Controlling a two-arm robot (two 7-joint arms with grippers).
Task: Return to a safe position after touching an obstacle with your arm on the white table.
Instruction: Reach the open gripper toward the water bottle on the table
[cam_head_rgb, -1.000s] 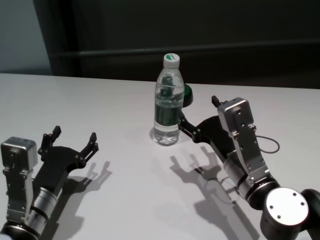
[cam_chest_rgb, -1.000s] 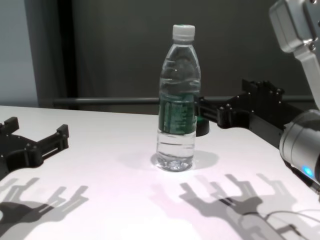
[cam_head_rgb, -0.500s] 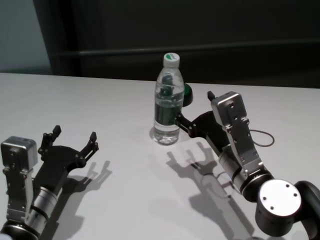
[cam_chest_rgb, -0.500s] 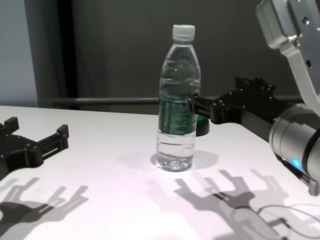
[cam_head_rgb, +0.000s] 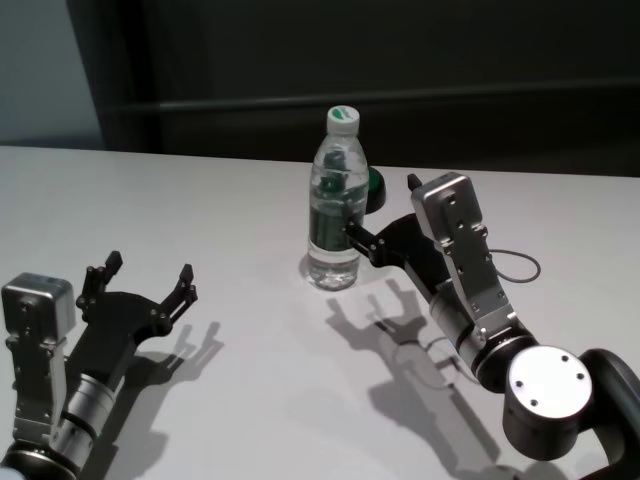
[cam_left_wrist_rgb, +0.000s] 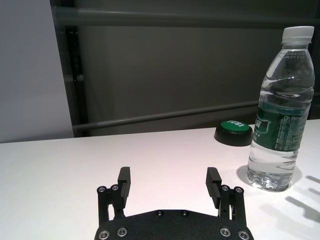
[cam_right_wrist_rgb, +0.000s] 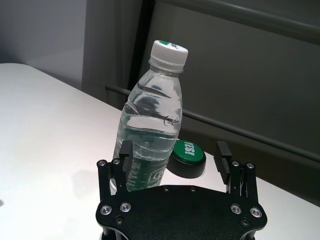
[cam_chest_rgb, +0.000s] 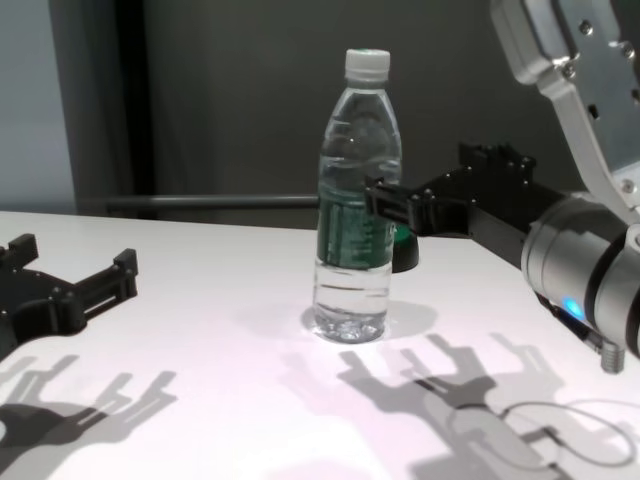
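The clear water bottle (cam_head_rgb: 337, 200) with white cap and dark green label stands upright mid-table on the white table (cam_head_rgb: 180, 200). My right gripper (cam_head_rgb: 380, 208) is open, just right of the bottle; one fingertip (cam_chest_rgb: 375, 196) reaches the label band, and I cannot tell if it touches. In the right wrist view the bottle (cam_right_wrist_rgb: 152, 130) stands partly behind one finger, most of it showing between the open jaws of the gripper (cam_right_wrist_rgb: 173, 154). My left gripper (cam_head_rgb: 148, 270) is open and empty at the near left, far from the bottle (cam_left_wrist_rgb: 280, 115).
A low black round button with a green top (cam_right_wrist_rgb: 189, 157) sits just behind the bottle, also in the left wrist view (cam_left_wrist_rgb: 233, 132). A thin cable loop (cam_chest_rgb: 560, 430) lies on the table under the right arm. A dark wall with a rail runs behind the far edge.
My right arm has moved left, bringing its near fingertip up to the bottle's label. The bottle still stands upright in place. The left arm has not moved.
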